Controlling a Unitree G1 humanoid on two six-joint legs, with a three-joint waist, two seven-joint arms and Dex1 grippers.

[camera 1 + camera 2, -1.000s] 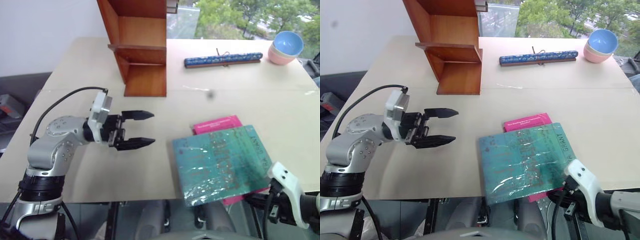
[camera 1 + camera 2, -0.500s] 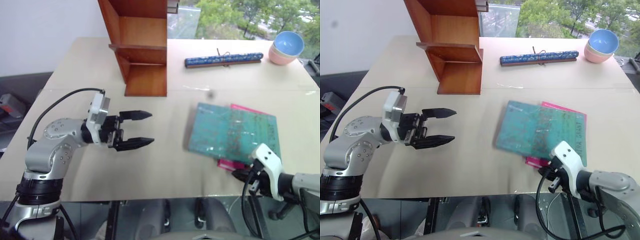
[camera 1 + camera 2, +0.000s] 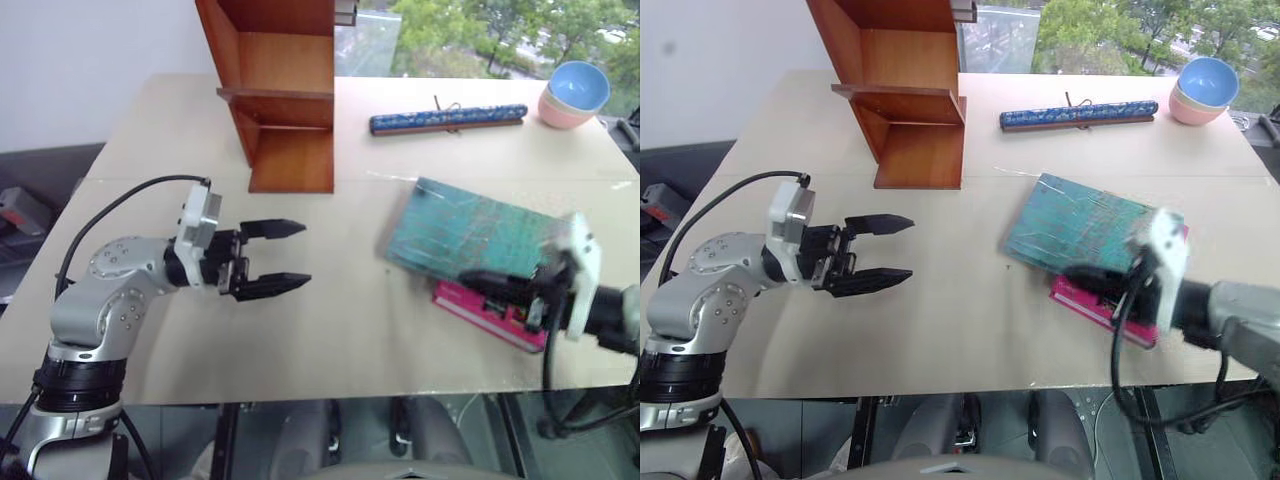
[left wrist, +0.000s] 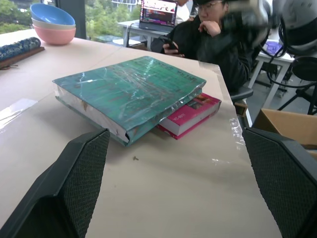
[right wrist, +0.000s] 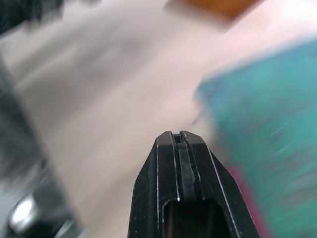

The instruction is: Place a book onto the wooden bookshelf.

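The teal-green book [image 3: 470, 232] lies slanted on a pink book [image 3: 487, 308] at the table's right, its left end down on the tabletop. My right gripper [image 3: 470, 280] is shut with nothing between its fingers. It points left along the teal book's near edge, above the pink book; I cannot tell whether it touches either. In the right wrist view the shut fingertips [image 5: 179, 138] sit beside the teal cover [image 5: 270, 114]. My left gripper [image 3: 300, 257] hovers open over the table's left half, facing the books [image 4: 129, 91]. The wooden bookshelf [image 3: 290, 100] stands at the back left.
A long blue patterned roll [image 3: 447, 119] lies at the back of the table [image 3: 330, 330]. Stacked blue and pink bowls [image 3: 572, 95] stand at the back right corner. A seated person [image 4: 213, 34] is past the table's right end.
Both books have slid away from the table's front edge toward the middle and turned. My right gripper has risen from below the edge to the books' near side. The left gripper stayed put.
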